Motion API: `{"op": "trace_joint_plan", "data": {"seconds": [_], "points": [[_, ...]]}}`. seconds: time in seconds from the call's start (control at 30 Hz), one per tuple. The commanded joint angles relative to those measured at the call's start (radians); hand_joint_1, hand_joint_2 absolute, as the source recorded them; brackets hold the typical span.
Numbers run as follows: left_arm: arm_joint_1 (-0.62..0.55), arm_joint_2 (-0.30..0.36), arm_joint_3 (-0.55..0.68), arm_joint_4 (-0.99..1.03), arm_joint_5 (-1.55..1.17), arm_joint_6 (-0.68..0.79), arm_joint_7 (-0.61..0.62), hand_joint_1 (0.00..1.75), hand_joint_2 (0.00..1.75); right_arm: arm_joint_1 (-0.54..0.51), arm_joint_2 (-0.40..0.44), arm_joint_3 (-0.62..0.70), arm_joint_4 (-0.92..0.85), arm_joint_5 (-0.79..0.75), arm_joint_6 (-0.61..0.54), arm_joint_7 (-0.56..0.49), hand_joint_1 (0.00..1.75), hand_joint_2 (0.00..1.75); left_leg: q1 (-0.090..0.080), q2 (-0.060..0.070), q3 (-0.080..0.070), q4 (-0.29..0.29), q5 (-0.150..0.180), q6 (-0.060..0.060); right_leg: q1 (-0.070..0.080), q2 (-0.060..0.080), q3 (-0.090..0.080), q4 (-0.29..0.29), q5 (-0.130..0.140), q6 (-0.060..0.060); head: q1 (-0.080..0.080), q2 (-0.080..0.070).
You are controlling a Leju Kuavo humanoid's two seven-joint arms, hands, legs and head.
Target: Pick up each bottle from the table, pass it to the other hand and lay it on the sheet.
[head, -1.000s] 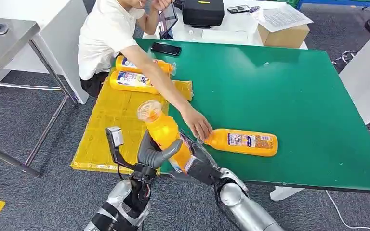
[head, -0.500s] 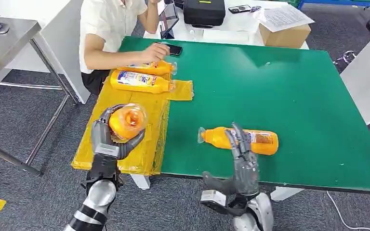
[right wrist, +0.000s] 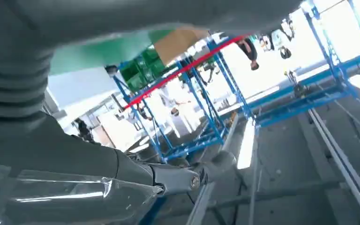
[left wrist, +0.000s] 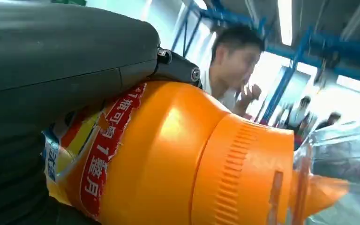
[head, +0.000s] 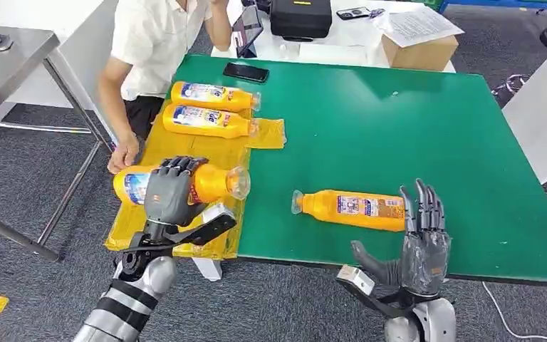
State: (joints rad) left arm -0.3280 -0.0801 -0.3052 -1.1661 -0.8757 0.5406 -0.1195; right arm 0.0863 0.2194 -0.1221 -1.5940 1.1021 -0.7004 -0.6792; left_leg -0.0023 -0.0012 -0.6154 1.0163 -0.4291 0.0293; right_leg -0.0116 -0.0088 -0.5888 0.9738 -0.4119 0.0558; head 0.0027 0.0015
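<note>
My left hand [head: 167, 192] grips an orange bottle [head: 206, 183] lying sideways just above the yellow sheet [head: 164, 153], its clear cap toward the green table. In the left wrist view the same bottle [left wrist: 178, 159] sits close against my thumb. Two more orange bottles [head: 214, 95] [head: 206, 121] lie on the sheet at its far end. Another orange bottle [head: 352, 209] rests on the green table [head: 413, 128]. My right hand [head: 422, 235] stands open, fingers up, at the table's near edge just right of that bottle, not touching it.
A person [head: 153, 50] sits at the far left of the table, one hand [head: 123, 153] at the sheet's left edge near my held bottle. A black phone [head: 246, 72] lies at the table's far edge. A cardboard box [head: 420, 43] and black case [head: 299, 18] stand behind.
My left hand has tipped the bottle from cap-up to lying sideways over the sheet. My right hand moved right along the table edge. The person's hand left the far bottles for the sheet's left edge.
</note>
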Motion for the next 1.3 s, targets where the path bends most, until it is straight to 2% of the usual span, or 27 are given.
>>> {"op": "trace_joint_plan", "data": {"seconds": [0.03,0.07,0.1,0.13,0.17,0.27,0.43,0.53,0.63,0.7,0.77,1.0,1.1,1.13,1.2,1.3], "points": [[-0.312,-0.026,-0.03,0.592,0.066,-0.317,-0.055,1.75,1.75,-0.168,-0.164,0.246,0.356,-0.159,0.002,0.09,0.0,1.75,0.001,0.0,0.005,-0.001,0.001,-0.001,0.001,0.001,0.005,-0.002,0.001,-0.001,0.001,0.0],[-0.329,-0.04,-0.024,0.634,0.098,-0.369,-0.083,1.52,1.75,-0.191,-0.166,0.28,0.395,-0.204,0.002,0.084,0.0,1.75,0.001,0.001,0.005,-0.001,0.002,-0.002,0.001,0.002,0.005,-0.002,0.001,-0.002,0.0,0.0],[-0.345,-0.05,-0.014,0.683,0.136,-0.405,-0.116,0.35,1.75,-0.217,-0.161,0.307,0.436,-0.235,0.002,0.073,0.0,1.75,0.001,0.001,0.005,-0.001,0.001,-0.002,0.001,0.002,0.006,-0.002,0.001,-0.002,0.001,0.0],[-0.356,-0.053,-0.006,0.708,0.163,-0.43,-0.133,0.12,1.75,-0.23,-0.157,0.317,0.462,-0.24,0.002,0.067,0.0,1.75,0.001,0.002,0.006,-0.001,0.001,-0.003,0.001,0.003,0.006,-0.002,0.001,-0.003,0.001,0.0],[-0.361,-0.056,0.005,0.722,0.185,-0.448,-0.138,0.03,1.75,-0.238,-0.155,0.33,0.48,-0.257,0.002,0.062,0.0,1.75,0.001,0.003,0.004,-0.001,0.002,-0.002,0.001,0.003,0.003,-0.001,0.003,-0.004,0.0,0.0],[-0.379,-0.062,0.04,0.768,0.26,-0.54,-0.133,0.0,1.75,-0.251,-0.159,0.367,0.519,-0.301,0.002,0.047,0.0,1.75,0.001,0.003,0.005,-0.001,0.002,-0.003,0.001,0.002,0.004,0.0,0.002,-0.005,0.0,0.0],[-0.392,-0.054,0.048,0.803,0.291,-0.577,-0.107,0.0,1.75,-0.26,-0.158,0.371,0.545,-0.33,0.002,0.031,0.0,1.75,0.001,0.002,0.003,0.0,0.002,-0.002,0.001,0.001,0.002,0.0,0.002,-0.004,0.0,0.0],[-0.39,-0.051,0.077,0.827,0.354,-0.637,-0.073,0.0,1.75,-0.275,-0.166,0.386,0.576,-0.377,0.002,0.022,0.0,1.75,0.001,0.004,0.007,-0.001,0.001,-0.003,0.001,0.004,0.005,0.001,0.002,-0.005,0.001,0.0],[-0.378,-0.058,0.149,0.837,0.468,-0.747,-0.068,0.0,1.75,-0.28,-0.17,0.376,0.59,-0.38,0.002,0.01,0.0,1.75,0.001,0.004,0.005,-0.001,0.002,-0.002,0.001,0.004,0.003,0.001,0.003,-0.004,0.0,0.0],[-0.363,-0.057,0.151,0.816,0.509,-0.79,-0.106,0.0,1.75,-0.28,-0.165,0.354,0.599,-0.361,0.002,-0.002,0.0,1.75,0.0,0.003,0.005,-0.002,0.003,-0.002,0.0,0.003,0.004,0.001,0.003,-0.004,0.0,0.0],[-0.345,-0.068,0.128,0.766,0.517,-0.749,-0.165,0.0,1.75,-0.263,-0.157,0.323,0.584,-0.334,0.002,-0.007,0.0,1.75,0.0,0.003,0.007,-0.002,0.003,-0.003,0.0,0.004,0.006,0.0,0.003,-0.005,0.0,0.0],[-0.341,-0.081,0.119,0.747,0.517,-0.738,-0.159,0.0,1.75,-0.251,-0.158,0.321,0.573,-0.332,0.002,-0.01,0.0,1.75,0.0,0.0,0.009,-0.001,0.003,-0.002,0.0,0.001,0.008,0.001,0.002,-0.004,0.001,0.0],[-0.215,-0.116,0.054,0.482,0.545,-0.537,-0.32,0.0,1.75,-0.181,-0.15,0.272,0.476,-0.259,0.002,0.015,0.0,1.75,0.0,0.002,0.012,-0.003,0.002,-0.004,0.0,0.003,0.01,0.0,0.001,-0.006,0.0,0.0],[-0.102,-0.125,0.009,0.255,0.576,-0.469,-0.384,0.0,1.75,-0.142,-0.146,0.24,0.417,-0.204,0.002,0.029,0.0,1.75,0.0,0.0,0.011,-0.002,0.001,-0.004,0.0,0.002,0.01,0.001,0.0,-0.006,0.0,0.0],[0.061,-0.117,-0.08,-0.06,0.661,-0.402,-0.377,0.0,1.75,-0.088,-0.145,0.208,0.344,-0.142,0.002,0.05,0.0,1.75,-0.001,-0.004,0.009,-0.002,0.002,-0.003,-0.001,-0.003,0.009,0.001,0.0,-0.004,0.0,0.0],[0.14,-0.09,-0.185,-0.213,0.647,-0.274,-0.412,0.0,1.75,-0.074,-0.162,0.18,0.306,-0.049,0.002,0.09,0.0,1.75,-0.001,-0.003,0.005,-0.001,0.001,-0.002,-0.001,-0.002,0.005,0.002,-0.001,-0.003,0.001,0.0]]}}
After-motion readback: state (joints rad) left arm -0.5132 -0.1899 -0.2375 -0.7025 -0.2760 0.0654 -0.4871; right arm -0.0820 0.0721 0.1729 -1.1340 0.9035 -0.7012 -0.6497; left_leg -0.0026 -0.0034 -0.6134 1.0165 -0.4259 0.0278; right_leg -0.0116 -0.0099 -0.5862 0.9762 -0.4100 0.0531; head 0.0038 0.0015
